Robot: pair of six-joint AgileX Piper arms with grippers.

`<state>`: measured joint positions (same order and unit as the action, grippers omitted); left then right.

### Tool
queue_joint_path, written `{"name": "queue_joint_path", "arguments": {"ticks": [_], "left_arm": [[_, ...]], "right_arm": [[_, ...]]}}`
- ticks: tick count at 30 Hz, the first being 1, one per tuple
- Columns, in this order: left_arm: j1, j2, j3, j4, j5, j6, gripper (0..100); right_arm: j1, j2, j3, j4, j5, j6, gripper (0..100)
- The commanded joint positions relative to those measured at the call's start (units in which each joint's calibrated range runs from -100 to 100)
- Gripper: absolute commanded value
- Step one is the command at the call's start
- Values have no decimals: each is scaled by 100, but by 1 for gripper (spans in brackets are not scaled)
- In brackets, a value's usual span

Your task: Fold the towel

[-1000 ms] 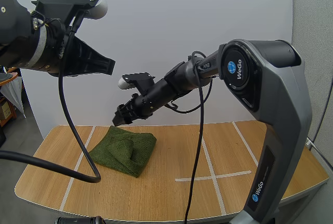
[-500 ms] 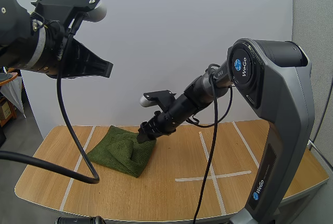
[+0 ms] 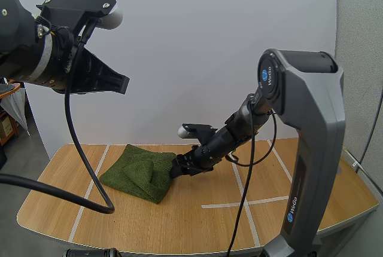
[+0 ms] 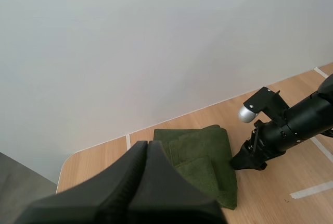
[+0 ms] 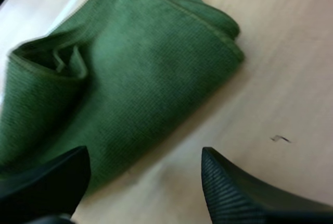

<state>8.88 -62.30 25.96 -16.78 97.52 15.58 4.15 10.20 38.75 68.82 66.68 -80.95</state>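
On the far side of the room, the wooden table point(image 3: 179, 227) took up the most space, pale tape lines point(image 3: 245, 202) crossing its top. The right arm point(image 3: 308, 149) came next: a tall grey column at the table's right edge, with its dark forearm sloping down and leftward, low over the wood. The left arm point(image 3: 30, 42) hung high above the table's left end, well clear of everything on it.

The green towel point(image 3: 137, 173) lay on the left half of the table, folded into a thick, rough pad (one corner was rumpled into a small curl, seen plainly from the right wrist point(image 5: 130, 78)). From the left wrist it showed beyond the fingers, near the table's back edge point(image 4: 200, 156).

The right gripper point(image 3: 178, 170) sat down at the towel's right edge, just above the wood. Its fingers stood apart with nothing between them point(image 5: 144, 153); one finger was over the towel's border, the other over bare table. The left wrist view showed it beside the towel too point(image 4: 244, 161).

The left gripper point(image 3: 122, 82) held nothing, its two fingers pressed together into one dark wedge point(image 4: 147, 146).
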Motion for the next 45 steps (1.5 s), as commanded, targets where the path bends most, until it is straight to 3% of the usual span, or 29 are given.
{"name": "queue_joint_path", "arguments": {"ticks": [1,9,16,35,37,38,40,43,44,45], "left_arm": [[6,-25,-23,28,-18,-51,0],[6,-25,-23,178,158,-51,0],[6,-25,-23,178,158,-51,0],[6,-25,-23,190,174,-51,0],[6,-25,-23,190,174,-51,0],[6,-25,-23,190,174,-51,0],[6,-25,-23,190,174,-51,0],[6,-25,-23,190,174,-51,0],[6,-25,-23,190,174,-51,0],[6,-25,-23,190,174,-51,0]], "right_arm": [[-19,53,26,356,240,-225,100],[-19,527,26,679,240,-327,100],[-19,845,26,1373,901,-556,100],[314,901,26,1871,766,-890,99],[312,901,26,1871,766,-890,90],[312,901,26,1871,766,-925,80],[297,901,26,1871,749,-925,57],[297,901,26,1871,724,-925,8],[297,901,26,1860,710,-925,0],[288,901,26,1829,688,-925,0]]}}
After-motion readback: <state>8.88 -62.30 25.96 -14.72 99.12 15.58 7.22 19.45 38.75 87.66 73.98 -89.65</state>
